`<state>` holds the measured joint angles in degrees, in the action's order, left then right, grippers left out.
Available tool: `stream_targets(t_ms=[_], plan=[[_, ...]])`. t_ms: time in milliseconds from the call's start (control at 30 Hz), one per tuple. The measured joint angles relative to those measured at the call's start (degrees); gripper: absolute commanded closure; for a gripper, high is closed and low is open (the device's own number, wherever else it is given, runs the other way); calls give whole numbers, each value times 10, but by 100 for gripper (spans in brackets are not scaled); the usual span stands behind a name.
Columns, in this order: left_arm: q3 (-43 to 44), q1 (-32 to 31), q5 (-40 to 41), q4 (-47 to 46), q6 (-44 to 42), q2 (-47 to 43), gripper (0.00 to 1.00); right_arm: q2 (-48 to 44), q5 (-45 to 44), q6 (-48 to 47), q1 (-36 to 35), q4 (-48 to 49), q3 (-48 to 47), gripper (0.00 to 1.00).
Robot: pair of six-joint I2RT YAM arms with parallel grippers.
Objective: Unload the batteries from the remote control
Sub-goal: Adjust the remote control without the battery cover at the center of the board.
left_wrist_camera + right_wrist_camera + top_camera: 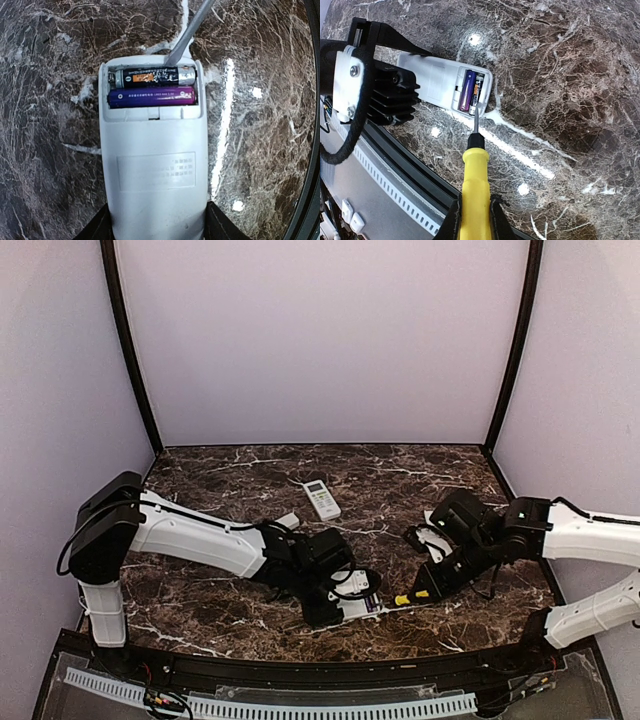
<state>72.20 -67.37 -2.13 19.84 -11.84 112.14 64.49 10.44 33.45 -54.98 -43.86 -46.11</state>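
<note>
While the half-spread left claw point(156, 227) is clamping the white plastic remote control point(155, 170) on the brown marble desk point(50, 125), two cylindrical batteries point(151, 96) are lying crosswise in its open bay. The right claw point(474, 215) is pinching tight a yellow-handled screwdriver point(472, 170), steel tip at the black-orange one.

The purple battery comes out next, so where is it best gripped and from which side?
Probably from straight above, at one end. The purple battery lies sunk crosswise in the remote, with the black battery against one long side and a wall along the other, so jaws likely cannot straddle its middle. Lever an end up with the screwdriver first, then pinch that raised end.
</note>
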Motion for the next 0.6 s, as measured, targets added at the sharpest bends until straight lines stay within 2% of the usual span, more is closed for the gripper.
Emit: stream_targets(t_ms=[600], plan=[[-1,-20,43,0,-26,-2,63,73,-52,1,-38,-59,-77,100]])
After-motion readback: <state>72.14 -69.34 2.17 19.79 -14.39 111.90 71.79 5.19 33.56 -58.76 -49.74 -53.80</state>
